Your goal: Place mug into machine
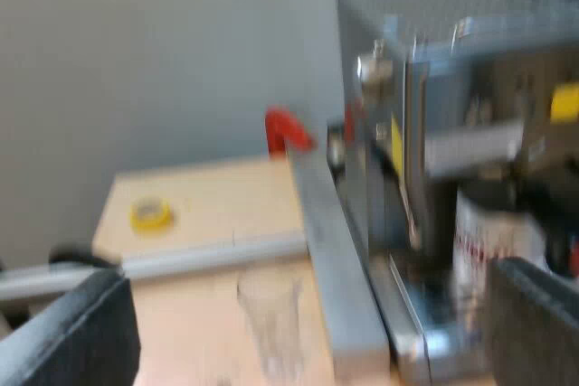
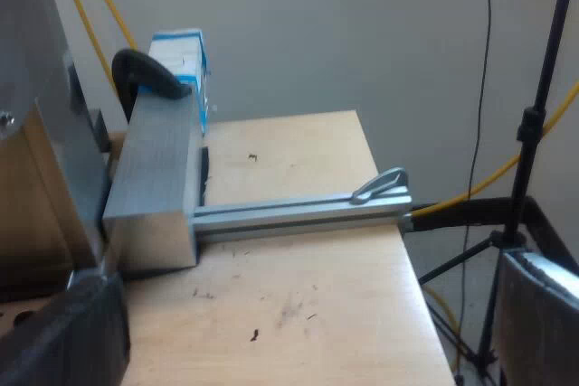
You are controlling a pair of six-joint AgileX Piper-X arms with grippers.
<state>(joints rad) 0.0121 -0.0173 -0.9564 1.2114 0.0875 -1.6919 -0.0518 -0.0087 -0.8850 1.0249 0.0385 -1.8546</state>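
A white mug [image 1: 496, 234] with red print stands upright on the tray at the front of the espresso machine [image 1: 452, 70], under its metal brew parts. My left gripper [image 1: 308, 341] is open, with a clear container and a metal bar in view between its fingers. One of its fingers [image 1: 534, 323] is just in front of the mug, and I cannot tell whether they touch. My right gripper [image 2: 308, 332] is open above the wooden table [image 2: 298, 287] and holds nothing. A grey side panel of the machine [image 2: 36, 124] is close to it.
Aluminium rails [image 1: 335, 259] run across the table beside the machine, with a red clamp [image 1: 285, 128] and a yellow tape roll [image 1: 150, 214] beyond. Near my right gripper are a metal block [image 2: 154, 187], a rail [image 2: 298, 210], a blue-white carton [image 2: 181, 65] and a tripod [image 2: 529, 160] past the table edge.
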